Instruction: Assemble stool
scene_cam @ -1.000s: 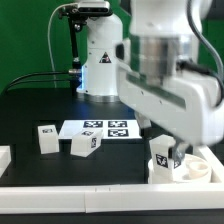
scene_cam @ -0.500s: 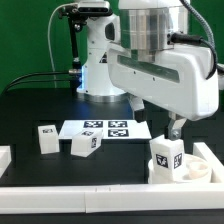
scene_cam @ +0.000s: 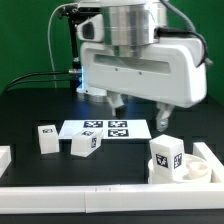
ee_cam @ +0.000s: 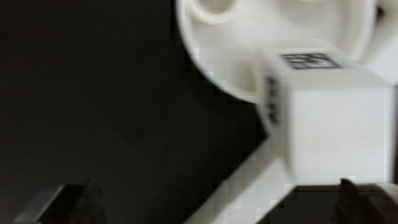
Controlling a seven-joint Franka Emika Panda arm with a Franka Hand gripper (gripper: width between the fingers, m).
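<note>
Black tabletop fenced in with long white border rails, green backdrop, so nothing fancy.

The gripper hangs up in the air with its jaws spread wide and nothing between them. In the wrist view the two dark fingertips sit far apart, with just table and stool parts showing way down below.

Where the stool bits are from the gripper:
- the seat disc is lower down, off to the exterior view's right
- an upright leg stands at the edge of the seat nearer the gripper. I can't tell if it's actually locked in or just sitting there.
- two loose legs lie lower down on the exterior view's left
- the marker board is farther back, toward the robot's base

My guess on handling is that it's all hard, light plastic that won't flex but is smooth enough to slide in the pads. I'd pinch a leg across its two flat sides around mid-height, squarely, so it doesn't twist. The seat looks awkward to grab, so probably by the rim only.

There's no brand and no text I can read anywhere. The only markings are black-and-white square tags, like the tags on the side faces of the upright leg.
</note>
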